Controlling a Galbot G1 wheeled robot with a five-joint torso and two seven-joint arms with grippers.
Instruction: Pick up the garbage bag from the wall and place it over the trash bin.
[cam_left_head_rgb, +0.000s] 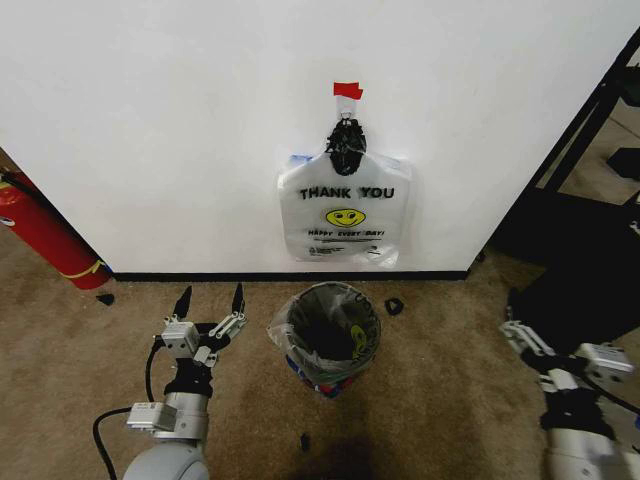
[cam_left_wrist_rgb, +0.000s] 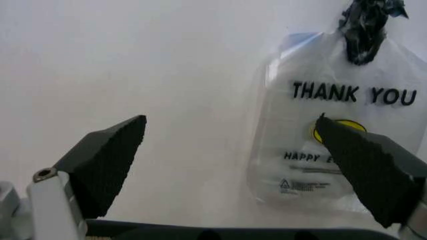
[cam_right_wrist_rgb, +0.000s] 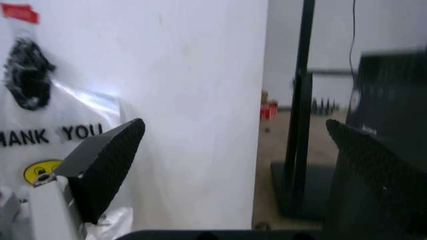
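Against the white wall (cam_left_head_rgb: 150, 120), a flat bundle of "THANK YOU" bags (cam_left_head_rgb: 345, 215) hangs from a black knot (cam_left_head_rgb: 347, 145) under a piece of red tape (cam_left_head_rgb: 347, 90). Below it on the carpet stands the trash bin (cam_left_head_rgb: 322, 375). A crinkly translucent garbage bag (cam_left_head_rgb: 300, 318) with a yellow smiley is draped over the bin's rim and lines its inside. My left gripper (cam_left_head_rgb: 211, 297) is open, low and left of the bin, and faces the bundle (cam_left_wrist_rgb: 333, 125) in the left wrist view. My right gripper (cam_left_head_rgb: 522, 335) is open, far right of the bin.
A red fire extinguisher (cam_left_head_rgb: 40, 235) leans at the far left. A black stand (cam_left_head_rgb: 585, 120) and a large dark object (cam_left_head_rgb: 570, 290) crowd the right side. A black baseboard (cam_left_head_rgb: 200, 275) runs along the wall. Small black scraps (cam_left_head_rgb: 394, 306) lie on the carpet.
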